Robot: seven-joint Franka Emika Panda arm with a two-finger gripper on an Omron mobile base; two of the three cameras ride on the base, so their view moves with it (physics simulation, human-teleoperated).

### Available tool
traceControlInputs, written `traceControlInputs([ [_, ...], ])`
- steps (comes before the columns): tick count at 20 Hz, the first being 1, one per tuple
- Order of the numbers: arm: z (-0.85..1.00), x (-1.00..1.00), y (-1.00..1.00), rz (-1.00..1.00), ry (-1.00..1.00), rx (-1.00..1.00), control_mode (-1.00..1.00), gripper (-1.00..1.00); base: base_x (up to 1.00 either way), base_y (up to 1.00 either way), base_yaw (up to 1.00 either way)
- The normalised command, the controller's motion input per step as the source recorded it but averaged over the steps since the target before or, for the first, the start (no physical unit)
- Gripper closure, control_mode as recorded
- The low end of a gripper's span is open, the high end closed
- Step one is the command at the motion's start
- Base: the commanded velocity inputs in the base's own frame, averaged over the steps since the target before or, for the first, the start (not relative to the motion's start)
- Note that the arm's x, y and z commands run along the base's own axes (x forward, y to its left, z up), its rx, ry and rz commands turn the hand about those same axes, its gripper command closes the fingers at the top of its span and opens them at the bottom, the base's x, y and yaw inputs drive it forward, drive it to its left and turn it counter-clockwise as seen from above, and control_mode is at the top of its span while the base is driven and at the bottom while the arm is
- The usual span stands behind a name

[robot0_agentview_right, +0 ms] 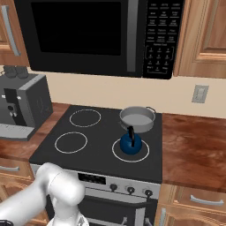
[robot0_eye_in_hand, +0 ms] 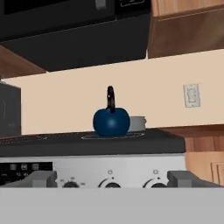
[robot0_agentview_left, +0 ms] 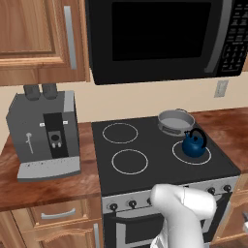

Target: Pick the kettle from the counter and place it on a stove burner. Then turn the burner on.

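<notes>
The dark-blue kettle [robot0_agentview_left: 194, 144] [robot0_agentview_right: 130, 143] [robot0_eye_in_hand: 111, 121] stands upright inside the front-right stove burner [robot0_agentview_left: 176, 154] [robot0_agentview_right: 116, 152], the widest white ring on the black cooktop. The reddish-brown counter [robot0_agentview_left: 228, 127] [robot0_agentview_right: 194, 145] lies on both sides of the stove. In the hand view my gripper [robot0_eye_in_hand: 113, 179] is open with nothing between its fingers. It sits low in front of the stove's control panel and faces the knobs [robot0_eye_in_hand: 112, 184], with the kettle beyond and above it.
A grey metal pot [robot0_agentview_left: 175, 121] [robot0_agentview_right: 137, 118] sits on the back-right ring just behind the kettle. A grey coffee machine [robot0_agentview_left: 43, 135] stands on the left counter. A black microwave [robot0_agentview_left: 160, 34] hangs above. A row of knobs [robot0_agentview_left: 131, 203] [robot0_agentview_right: 130, 190] lines the stove front.
</notes>
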Motion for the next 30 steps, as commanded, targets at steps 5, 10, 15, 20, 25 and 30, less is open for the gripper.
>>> traceControlInputs([
  [5,-0.04,0.43,0.00,-0.15,-0.02,0.00,-1.00,-1.00,0.00,0.00,0.00],
  [10,0.00,0.71,0.00,-0.09,0.00,0.00,-1.00,-1.00,0.00,0.00,0.00],
  [15,0.00,0.67,0.00,-0.08,0.05,0.00,-1.00,-1.00,0.00,0.00,0.00],
  [20,-0.07,0.46,-0.01,-0.05,0.09,0.00,-1.00,-1.00,0.00,0.00,0.00],
  [25,-0.49,0.00,-0.24,0.00,0.01,-0.01,-1.00,-1.00,0.00,0.00,0.00],
  [30,-0.26,0.00,-0.18,0.00,0.00,0.00,-1.00,-1.00,0.00,0.00,0.00],
])
